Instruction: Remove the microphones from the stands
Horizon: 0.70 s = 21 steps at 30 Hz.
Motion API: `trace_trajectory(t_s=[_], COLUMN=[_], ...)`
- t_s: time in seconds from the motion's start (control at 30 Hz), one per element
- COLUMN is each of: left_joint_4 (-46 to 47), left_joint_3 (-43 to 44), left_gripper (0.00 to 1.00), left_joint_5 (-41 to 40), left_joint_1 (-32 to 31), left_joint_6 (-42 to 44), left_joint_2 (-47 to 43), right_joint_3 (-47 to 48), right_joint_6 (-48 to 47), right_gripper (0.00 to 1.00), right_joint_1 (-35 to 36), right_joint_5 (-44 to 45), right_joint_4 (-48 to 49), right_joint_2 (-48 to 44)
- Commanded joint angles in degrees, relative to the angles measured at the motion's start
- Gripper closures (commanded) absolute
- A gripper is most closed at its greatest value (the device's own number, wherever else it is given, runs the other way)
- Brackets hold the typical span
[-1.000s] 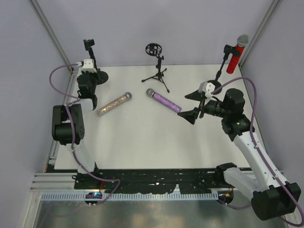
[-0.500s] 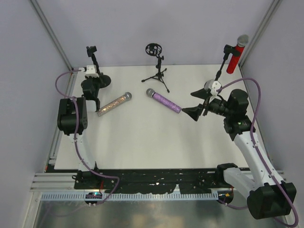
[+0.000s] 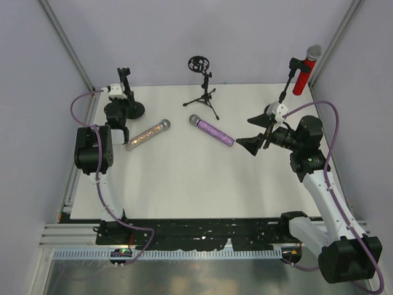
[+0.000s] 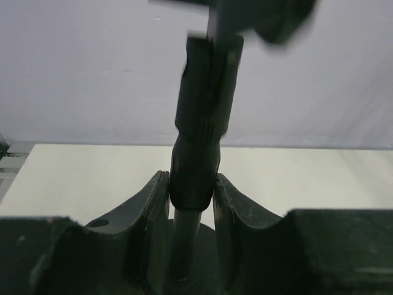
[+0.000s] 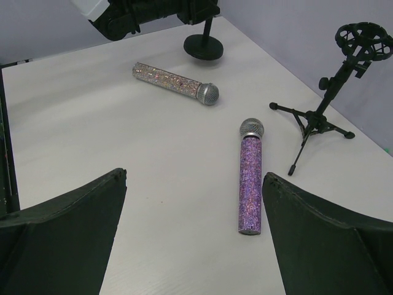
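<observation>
While the red microphone (image 3: 301, 75) sits clipped in its clip stand (image 3: 285, 91) at the worktop's (image 3: 184, 178) far right corner, there's plenty lying about. A tripod stand (image 3: 206, 93) (image 5: 319, 117) with a ring holder on top stands at the middle of the far edge. Just in front of it lies a purple glitter microphone (image 3: 214, 130) (image 5: 250, 179), head toward the far edge. A silver glitter microphone (image 3: 147, 134) (image 5: 174, 80) lies slantwise nearer the left edge. A round-base stand (image 3: 133, 110) (image 4: 199, 141) (image 5: 204, 46) occupies the far left corner.

Look at the red one: long axis close to upright, grey head up, leaning a touch toward the right wall. It's well apart from both grippers, and the right arm's purple cable arcs just in front of the stand's foot.

Over on the left, the arm is stretched out along the left edge, reaching into that far corner. The left gripper (image 3: 124, 99) (image 4: 191, 181) has the round-base stand's pole between its fingers, hard against the thick collar. Pinching or merely flanking it? I can't tell.

On the right, the arm rises along the right edge, wrist bent leftward. The right gripper (image 3: 244, 133) (image 5: 193, 178) hangs above the worktop with jaws spread wide, holding nothing, aimed at the purple microphone's tail.
</observation>
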Motion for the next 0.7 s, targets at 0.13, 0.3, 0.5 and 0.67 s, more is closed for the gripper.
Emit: trace_trajectory(t_s=[0.13, 0.3, 0.5, 0.67], left_joint_4=[8.42, 8.07, 7.54, 9.73], left_joint_3=[2.96, 1.82, -1.16, -5.03], left_gripper=[0.67, 0.49, 0.20, 0.15], left_joint_5=[0.73, 0.90, 3.27, 4.24], left_joint_1=[0.69, 0.96, 1.57, 2.19], left_joint_6=[0.47, 0.65, 1.97, 1.97], left_joint_2=[-1.37, -2.25, -4.53, -6.56], right_joint_3=[0.21, 0.12, 0.12, 0.03], right_joint_6=[1.74, 1.92, 2.18, 2.62], right_gripper=[0.05, 0.05, 0.05, 0.05], right_joint_1=[-0.49, -0.58, -0.66, -0.75], right_joint_5=[-1.11, -1.11, -1.29, -1.47], right_joint_4=[3.31, 3.49, 3.75, 3.75], right_joint_2=[-0.34, -0.60, -1.04, -1.66])
